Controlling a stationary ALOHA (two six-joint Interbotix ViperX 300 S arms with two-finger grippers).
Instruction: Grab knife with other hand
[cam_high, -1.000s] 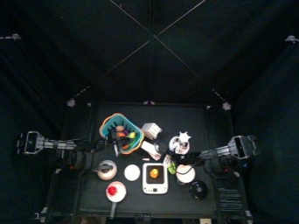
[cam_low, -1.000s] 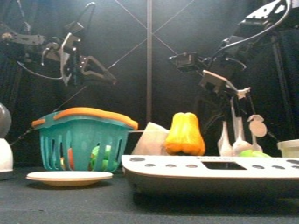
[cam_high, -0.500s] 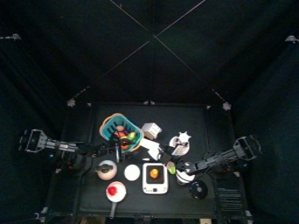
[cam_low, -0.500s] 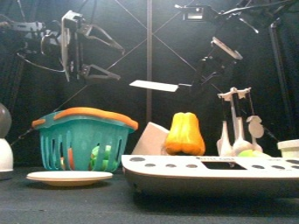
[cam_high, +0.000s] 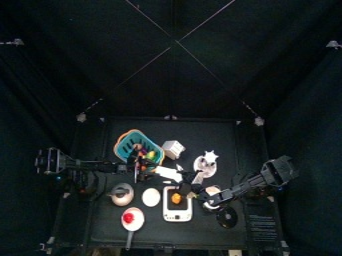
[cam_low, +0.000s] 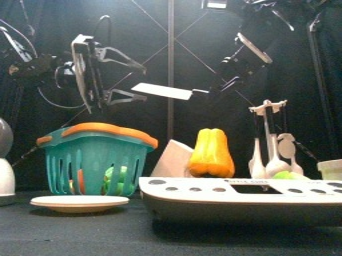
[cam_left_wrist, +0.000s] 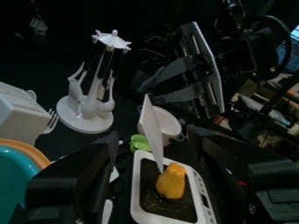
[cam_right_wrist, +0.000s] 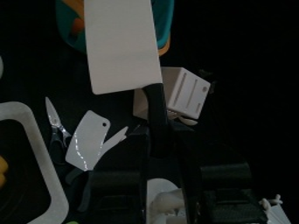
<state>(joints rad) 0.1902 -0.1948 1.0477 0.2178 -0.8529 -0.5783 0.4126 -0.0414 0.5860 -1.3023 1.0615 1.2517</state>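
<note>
Knife (cam_low: 167, 92) is up in the air above the table, blade roughly level, pale flat side showing in front view, w/ the dark handle end running toward the right arm. Right gripper (cam_right_wrist: 158, 131) has it: right wrist view shows the black handle running up btwn its two jaws, jaws closed tight on it, and the wide blade (cam_right_wrist: 121, 48) sticking out past the tips over the teal basket (cam_right_wrist: 73, 10) below.

Left gripper (cam_left_wrist: 158, 144) sits right at the blade's far end. In left wrist view the blade stands edge-on btwn its two jaws; jaws are spread, one on each side of the blade. Can't tell if either jaw touches the steel. So the knife spans btwn the two grippers, handle in the right, blade tip inside the left's gap.

Top view: both arms reach in toward the table's middle and meet near the white knife (cam_high: 170, 173).

Under it on the table in front view: teal basket w/ orange rim (cam_low: 94, 158), yellow pepper (cam_low: 209, 154), white plate (cam_low: 79, 203), white scale (cam_low: 241, 190) at front, white utensil rack (cam_low: 273, 140) at right.
</note>
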